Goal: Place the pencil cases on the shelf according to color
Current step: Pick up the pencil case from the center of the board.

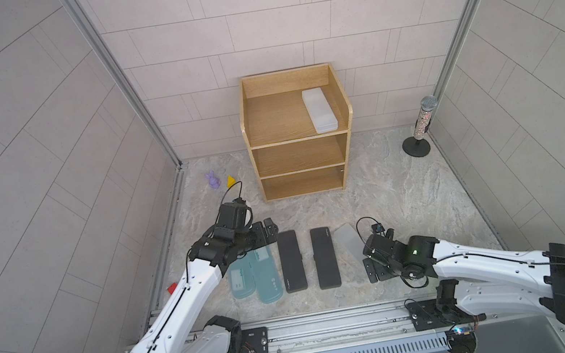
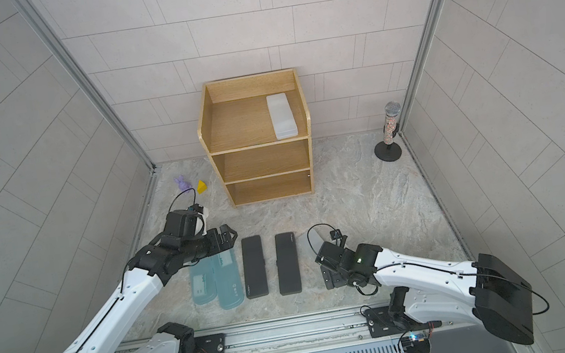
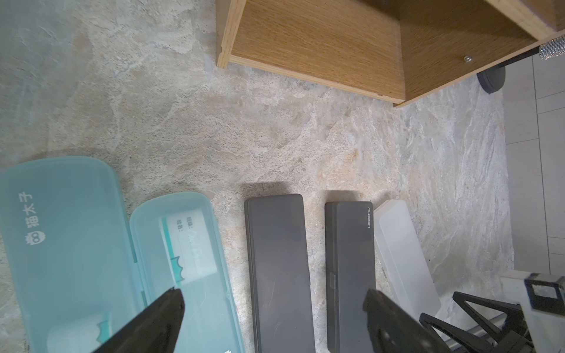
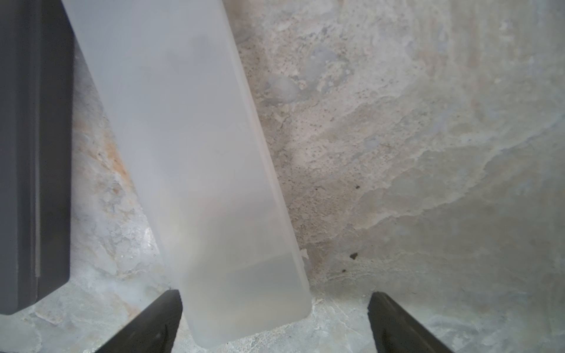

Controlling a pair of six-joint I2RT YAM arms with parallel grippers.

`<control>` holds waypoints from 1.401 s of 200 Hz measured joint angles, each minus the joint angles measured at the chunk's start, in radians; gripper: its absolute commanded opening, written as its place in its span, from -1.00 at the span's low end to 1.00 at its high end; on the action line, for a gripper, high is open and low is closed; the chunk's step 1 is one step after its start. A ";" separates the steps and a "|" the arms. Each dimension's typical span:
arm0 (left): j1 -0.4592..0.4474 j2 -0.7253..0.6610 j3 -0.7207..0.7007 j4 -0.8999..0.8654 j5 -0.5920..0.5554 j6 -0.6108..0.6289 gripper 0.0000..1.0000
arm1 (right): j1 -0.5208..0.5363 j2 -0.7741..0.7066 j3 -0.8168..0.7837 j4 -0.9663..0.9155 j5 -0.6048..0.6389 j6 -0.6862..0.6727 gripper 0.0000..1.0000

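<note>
at the far left edge of the marbled grey counter [image 1: 410, 204] lies a small red block [image 1: 171, 288], and further back sit a little purple figure [image 1: 212, 180] and a yellow wedge [image 2: 202, 186]. the white-and-black left arm [image 1: 195, 285] extends over the left end of the row. the left jaws stand released, holding nothing, above the far ends of the two translucent teal-blue pencil cases [image 1: 268, 282] with rounded ends, which lie side by side lengthwise. just right of them two matte black pencil cases [image 1: 291, 261] lie parallel, a narrow strip of counter between them (the one further right [image 3: 348, 269] carries small lettering on its lid). next comes a frosted white pencil case [image 4: 195, 152], flat on the counter and angled slightly away from the black one beside it. its near end lies between the tips of the right jaws, which gape wide and grip nothing; whether one tip touches it i cannot tell. behind the row stands the light oak wooden three-tier shelf [image 1: 296, 140], with a second frosted white pencil case [image 1: 319, 110] lying on the right side of its top tier. the white-and-black right arm [image 1: 475, 258] comes in low from the right, and in the far right corner stands a glittery microphone [image 1: 421, 126] on a round black base
</note>
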 measured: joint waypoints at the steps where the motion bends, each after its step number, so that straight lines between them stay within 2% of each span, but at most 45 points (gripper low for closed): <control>1: 0.000 0.000 0.000 0.000 0.000 0.000 0.99 | 0.000 0.002 0.001 0.000 0.000 -0.002 1.00; 77: 0.000 0.006 0.000 0.000 0.010 0.000 0.99 | -0.003 0.219 0.037 0.066 -0.055 -0.086 1.00; 100: 0.000 0.006 0.000 0.000 0.010 0.000 0.99 | -0.004 0.237 0.046 0.100 -0.063 -0.092 0.93; 115: 0.000 0.006 0.000 0.000 0.010 0.001 0.99 | -0.004 0.238 0.042 0.116 -0.065 -0.089 0.85; 144: 0.000 0.006 0.000 0.000 0.009 0.001 0.99 | 0.007 0.214 0.017 0.144 -0.068 -0.068 0.54; 174: 0.000 0.001 0.000 0.000 0.009 0.002 0.99 | 0.042 0.168 0.005 0.114 -0.058 -0.030 0.07; 215: -0.004 -0.057 0.013 0.002 0.032 -0.005 0.98 | 0.078 0.067 0.053 0.009 -0.035 0.010 -0.08; 233: -0.051 -0.075 0.026 0.009 0.031 -0.023 0.97 | 0.081 0.029 0.120 -0.041 -0.022 0.017 -0.08; 280: -0.307 -0.021 0.024 0.016 -0.057 -0.073 0.92 | 0.082 -0.011 0.303 -0.108 0.005 -0.006 -0.09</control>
